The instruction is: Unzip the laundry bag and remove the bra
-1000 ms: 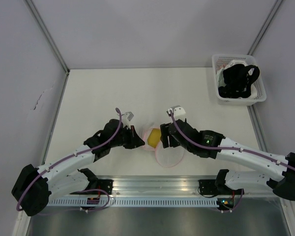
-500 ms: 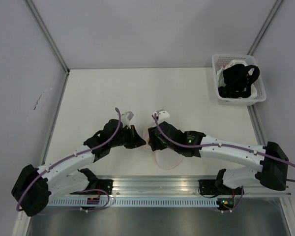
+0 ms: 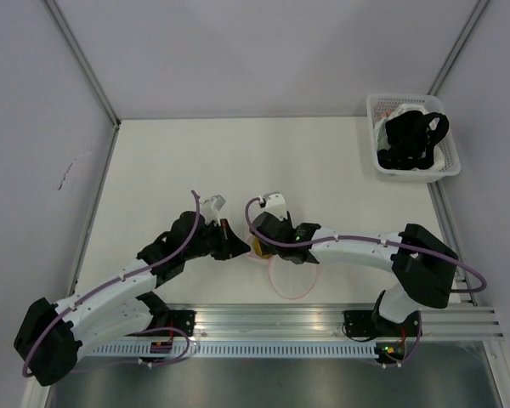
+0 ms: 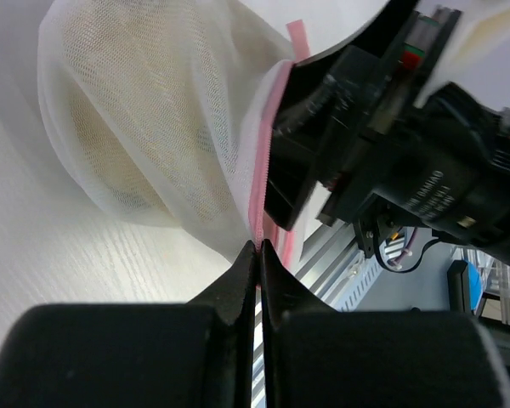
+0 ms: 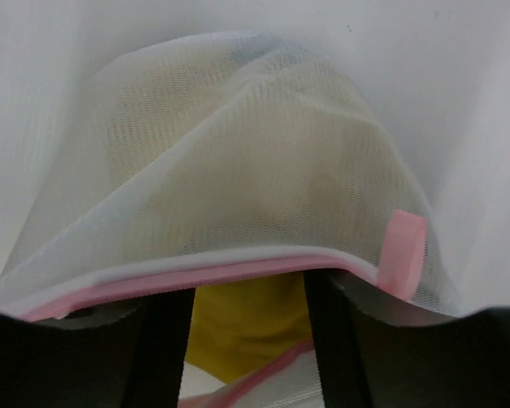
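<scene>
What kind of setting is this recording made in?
Most likely a lab test cell rather than a home: a bare white table walled by plain panels with metal framing, an aluminium rail carrying the arm bases, and only a white basket as a prop.

The laundry bag lies on the table, near its front edge. My left pincer sits at the bag's left rim, tips pressed together on the rim edge. My right pincer reaches into the bag's mouth from the right. The bra lies inside the bag. The basket stands well apart, behind and right of the bag.
</scene>
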